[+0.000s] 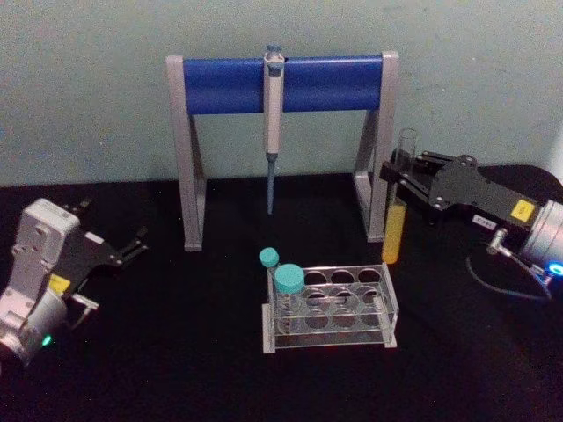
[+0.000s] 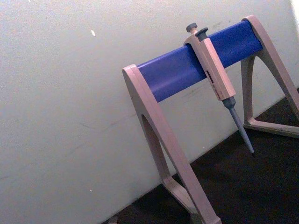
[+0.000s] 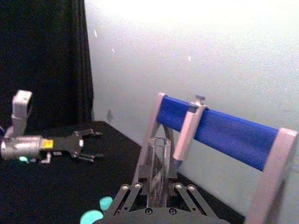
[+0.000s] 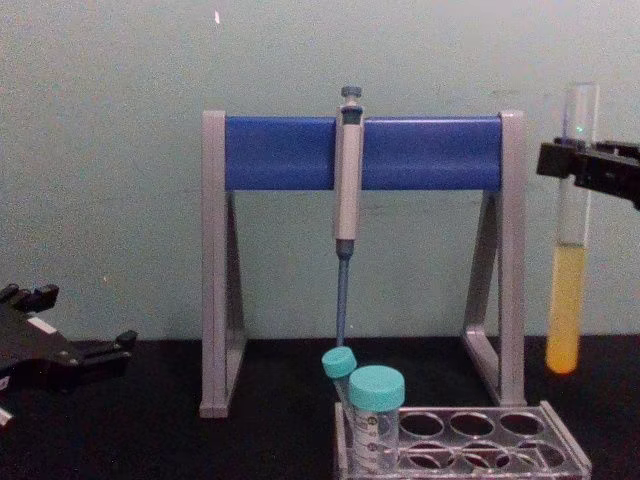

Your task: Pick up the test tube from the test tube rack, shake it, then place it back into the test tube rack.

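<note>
Spillage is to be feared: the uncapped test tube (image 1: 393, 233) is held upright, clamped near its rim by the right gripper (image 1: 402, 172), beside the test tube rack (image 1: 391, 306). The pipette stand (image 1: 376, 132) could be struck. The left gripper (image 1: 114, 227) is parked, jaws apart. A black tabletop (image 1: 176, 352) and a pale wall (image 1: 88, 88) are seen.

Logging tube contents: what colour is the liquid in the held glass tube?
Yellow-orange, in the long clear glass test tube; chest view shows it best.

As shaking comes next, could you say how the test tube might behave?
Clear glass, the test tube is probably fragile and slippery. Open-topped with liquid, it could spill. The right hand grips high, so it may swing.
</note>
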`<action>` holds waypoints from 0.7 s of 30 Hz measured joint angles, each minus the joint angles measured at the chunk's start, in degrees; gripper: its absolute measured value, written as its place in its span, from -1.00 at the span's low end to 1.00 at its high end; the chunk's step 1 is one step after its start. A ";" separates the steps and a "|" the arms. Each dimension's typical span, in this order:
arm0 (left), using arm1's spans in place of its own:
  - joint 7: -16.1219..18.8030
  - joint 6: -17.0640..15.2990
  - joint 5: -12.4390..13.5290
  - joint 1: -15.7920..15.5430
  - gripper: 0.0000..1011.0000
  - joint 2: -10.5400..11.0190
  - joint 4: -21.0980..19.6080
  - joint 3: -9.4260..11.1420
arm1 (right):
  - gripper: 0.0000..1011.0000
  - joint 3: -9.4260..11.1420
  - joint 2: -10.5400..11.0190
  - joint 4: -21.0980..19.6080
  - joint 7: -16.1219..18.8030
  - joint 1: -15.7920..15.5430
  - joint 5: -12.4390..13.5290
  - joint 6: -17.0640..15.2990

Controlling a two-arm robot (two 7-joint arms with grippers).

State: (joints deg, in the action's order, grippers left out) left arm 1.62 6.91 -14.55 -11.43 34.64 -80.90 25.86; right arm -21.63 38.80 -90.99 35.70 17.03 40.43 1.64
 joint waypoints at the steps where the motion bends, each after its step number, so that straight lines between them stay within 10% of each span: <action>1: 0.00 0.00 0.00 0.00 0.98 0.00 0.00 0.00 | -0.53 0.00 -0.31 0.22 0.33 0.09 0.24 0.14; 21: 0.00 0.00 0.00 0.00 0.98 0.00 0.00 0.00 | -0.53 -1.55 -1.14 2.07 6.60 0.96 3.91 0.77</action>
State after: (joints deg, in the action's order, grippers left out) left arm 1.62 6.91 -14.55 -11.43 34.65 -80.90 25.86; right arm -23.18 37.66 -88.92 42.30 17.99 44.34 2.41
